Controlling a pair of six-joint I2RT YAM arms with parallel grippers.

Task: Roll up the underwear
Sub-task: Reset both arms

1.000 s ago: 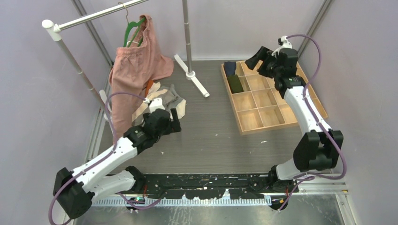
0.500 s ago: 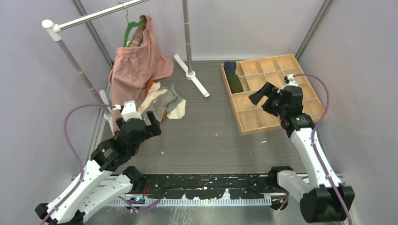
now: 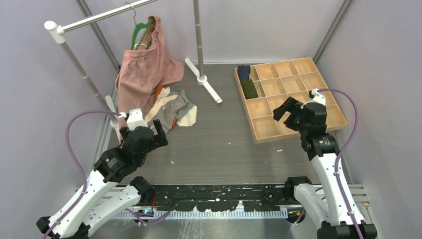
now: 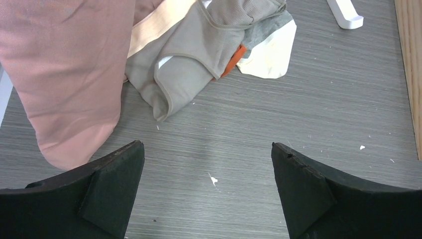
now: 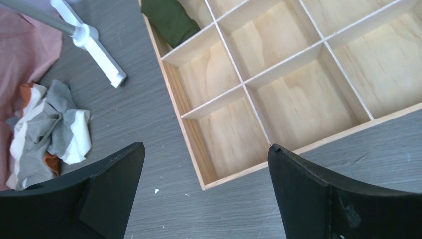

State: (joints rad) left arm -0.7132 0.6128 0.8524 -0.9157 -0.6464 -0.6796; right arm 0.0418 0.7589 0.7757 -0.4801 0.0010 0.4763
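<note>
Both tilt downward, jaws wide: left end effector (image 4: 206,149), right end effector (image 5: 205,149).

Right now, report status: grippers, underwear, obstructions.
Left gripper open, empty, near underwear pile. Right gripper open, empty, over wooden tray. Pile unrolled; navy roll, olive roll in tray. Hanging pink garment overlaps pile.

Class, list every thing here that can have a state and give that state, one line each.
Left hand: open, empty.
Right hand: open, empty.
Navy underwear: rolled, in a compartment.
Olive underwear: rolled, in the next compartment.
Underwear pile: unrolled, crumpled on the table.
Wooden tray: other compartments empty.
Pink garment: hanging from a green hanger.
</note>
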